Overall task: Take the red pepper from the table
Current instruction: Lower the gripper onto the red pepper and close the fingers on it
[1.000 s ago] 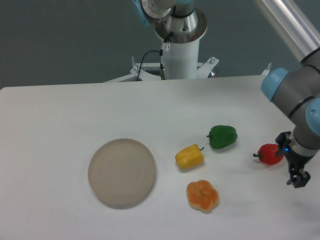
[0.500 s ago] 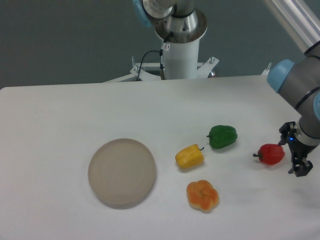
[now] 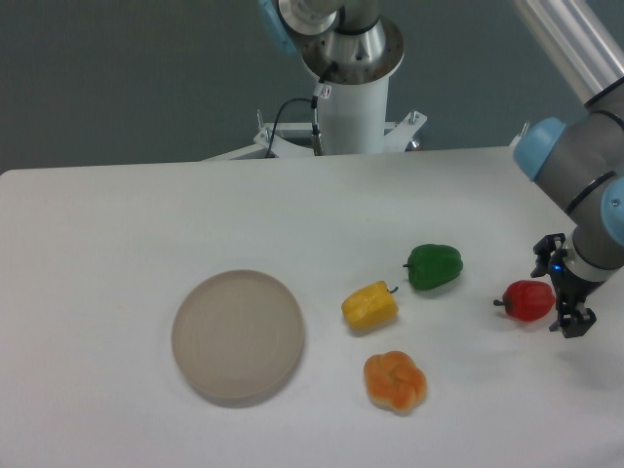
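Note:
The red pepper (image 3: 527, 300) lies on the white table (image 3: 117, 244) at the far right, its dark stem pointing left. My gripper (image 3: 559, 287) hangs low just to the right of it, almost touching its right side. The gripper is open: one dark finger (image 3: 542, 248) shows behind the pepper and the other finger (image 3: 573, 322) in front and to the right. Nothing is held between them. The pepper rests on the tabletop.
A green pepper (image 3: 434, 265), a yellow pepper (image 3: 370, 305) and an orange lobed pepper (image 3: 395, 381) lie left of the red one. A round beige plate (image 3: 238, 335) sits further left. The arm's base (image 3: 351, 88) stands behind the table's far edge.
The gripper has moved away from the table's front edge and slightly left, ending close beside the red pepper's right side. The pepper has stayed in place.

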{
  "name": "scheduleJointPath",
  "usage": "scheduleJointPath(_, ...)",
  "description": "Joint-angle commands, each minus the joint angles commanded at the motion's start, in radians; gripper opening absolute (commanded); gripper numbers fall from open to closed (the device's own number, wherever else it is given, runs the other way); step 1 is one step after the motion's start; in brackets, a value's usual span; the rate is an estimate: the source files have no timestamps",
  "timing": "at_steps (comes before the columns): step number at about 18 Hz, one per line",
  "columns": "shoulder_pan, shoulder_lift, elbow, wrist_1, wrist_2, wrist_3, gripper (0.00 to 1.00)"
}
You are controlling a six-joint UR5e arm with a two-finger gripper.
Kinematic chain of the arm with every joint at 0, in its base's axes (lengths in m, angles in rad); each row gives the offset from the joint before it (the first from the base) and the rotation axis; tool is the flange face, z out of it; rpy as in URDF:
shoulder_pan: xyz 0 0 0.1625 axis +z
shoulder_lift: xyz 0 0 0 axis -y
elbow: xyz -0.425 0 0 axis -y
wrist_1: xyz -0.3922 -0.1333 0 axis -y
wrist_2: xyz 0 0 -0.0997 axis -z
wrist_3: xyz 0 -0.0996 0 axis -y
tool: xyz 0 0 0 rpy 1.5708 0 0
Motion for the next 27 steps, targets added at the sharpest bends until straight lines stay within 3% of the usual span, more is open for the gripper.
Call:
scheduleJointPath(20, -0.006, -0.008, -0.051, 0.016, 0.014, -0.018, 1.00)
scheduleJointPath(21, -0.008, -0.008, -0.051, 0.016, 0.014, -0.020, 0.96)
scheduleJointPath(22, -0.009, -0.008, -0.049, 0.014, 0.014, -0.021, 0.83)
scheduleJointPath(24, -0.009, -0.008, -0.046, 0.011, 0.014, -0.021, 0.69)
scheduleJointPath(27, -0.011, -0.008, -0.037, 0.006, 0.014, -0.023, 0.59)
